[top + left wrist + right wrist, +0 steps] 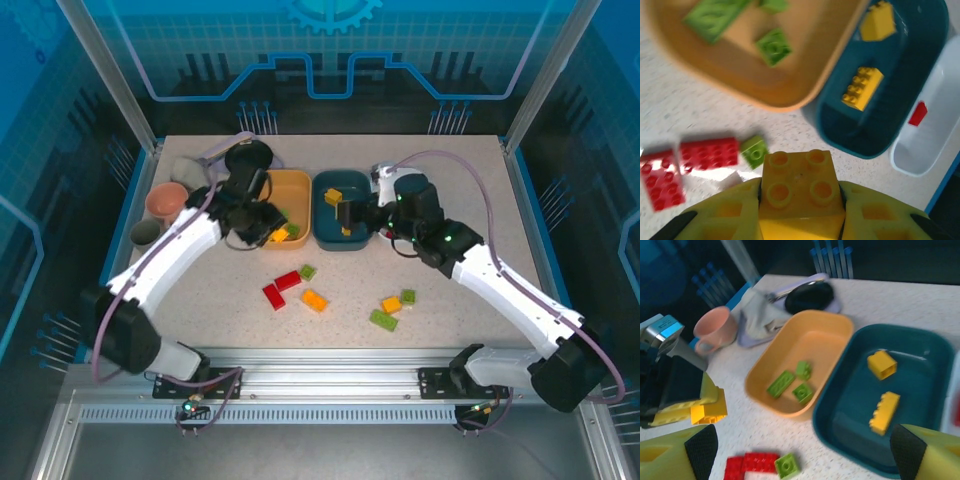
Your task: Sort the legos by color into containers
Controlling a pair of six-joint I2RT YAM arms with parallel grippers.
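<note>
My left gripper [799, 200] is shut on a yellow-orange lego [799, 182], held above the table just in front of the orange-yellow tray [790, 95]; it also appears in the top view [270, 233]. That tray holds three green legos [802, 392]. Two yellow legos [862, 87] lie in the dark teal tray [328, 238]. A red lego [917, 114] sits in the white tray [910, 160]. My right gripper [805, 455] hangs open over the teal tray's near edge, nothing between its fingers [700, 447]. Red legos [280, 288], green legos [383, 320] and orange legos [314, 300] lie loose on the table.
A pink cup [166, 200] and a grey cup [146, 232] stand at the far left. A black round pan [809, 296] and a grey cloth [760, 315] lie behind the orange-yellow tray. The metal rail [320, 362] runs along the near edge.
</note>
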